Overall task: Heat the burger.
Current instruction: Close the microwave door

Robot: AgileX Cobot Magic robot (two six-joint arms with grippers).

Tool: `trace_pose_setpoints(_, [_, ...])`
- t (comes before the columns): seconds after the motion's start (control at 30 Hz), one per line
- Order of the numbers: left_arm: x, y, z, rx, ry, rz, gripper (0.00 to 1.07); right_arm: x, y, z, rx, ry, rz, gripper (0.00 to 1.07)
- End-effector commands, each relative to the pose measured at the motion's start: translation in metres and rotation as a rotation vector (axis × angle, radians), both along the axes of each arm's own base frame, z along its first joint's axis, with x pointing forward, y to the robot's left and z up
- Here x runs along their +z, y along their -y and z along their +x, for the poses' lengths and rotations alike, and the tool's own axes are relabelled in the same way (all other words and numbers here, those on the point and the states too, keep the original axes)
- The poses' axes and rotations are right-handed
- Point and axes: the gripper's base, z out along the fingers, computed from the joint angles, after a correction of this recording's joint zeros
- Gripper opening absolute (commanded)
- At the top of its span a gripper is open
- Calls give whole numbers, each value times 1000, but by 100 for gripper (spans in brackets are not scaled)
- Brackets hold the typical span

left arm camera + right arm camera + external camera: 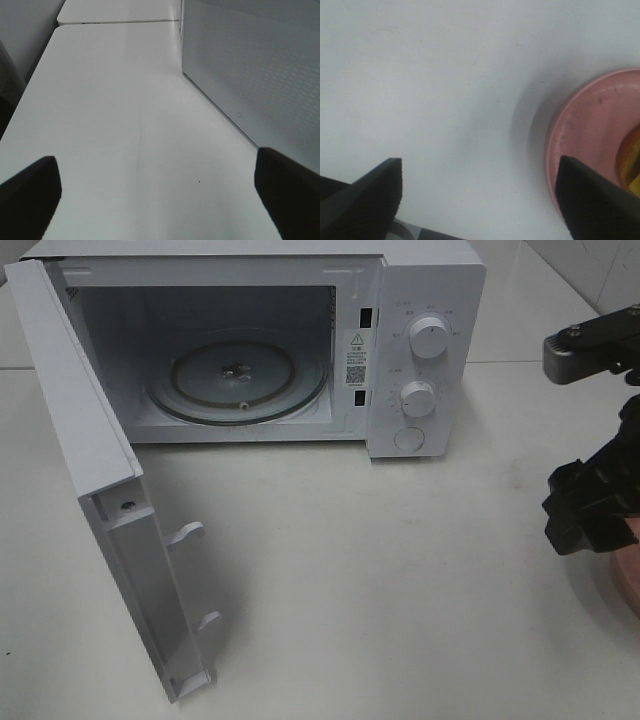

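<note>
A white table (330, 580) carried a white microwave (420, 300) at the back, its door (90, 470) swung fully open toward the left of the high view. Inside, a round glass turntable (240, 380) lay bare. Two round knobs (429, 338) sat one above the other on the control panel, with a round button below them.

At the right edge of the high view, the right gripper (592, 510) hung low over the table, next to a pink dish (590, 135). In the right wrist view its jaws stood apart, one finger (592, 200) over the dish's rim and the other over bare table. On the dish, a sliver of the burger (632, 165) showed at the edge of that view, yellowish and mostly cut off.

The left gripper (157, 195) had its jaws wide apart above the table, holding nothing, with the microwave's open door close by.
</note>
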Motion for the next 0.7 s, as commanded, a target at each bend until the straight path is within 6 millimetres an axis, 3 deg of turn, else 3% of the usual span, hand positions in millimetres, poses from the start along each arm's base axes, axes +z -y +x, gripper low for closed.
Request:
trace_pose_setpoints(0.03, [0, 0, -3, -1, 28, -3, 101, 13, 1, -16, 26, -3, 60, 77])
trace_pose_setpoints(0.37, [0, 0, -3, -1, 28, -3, 101, 33, 11, -47, 73, 21, 121, 76])
trace_pose_setpoints(0.7, [0, 0, -3, -1, 28, -3, 101, 26, 31, -85, 89, 113, 158, 76])
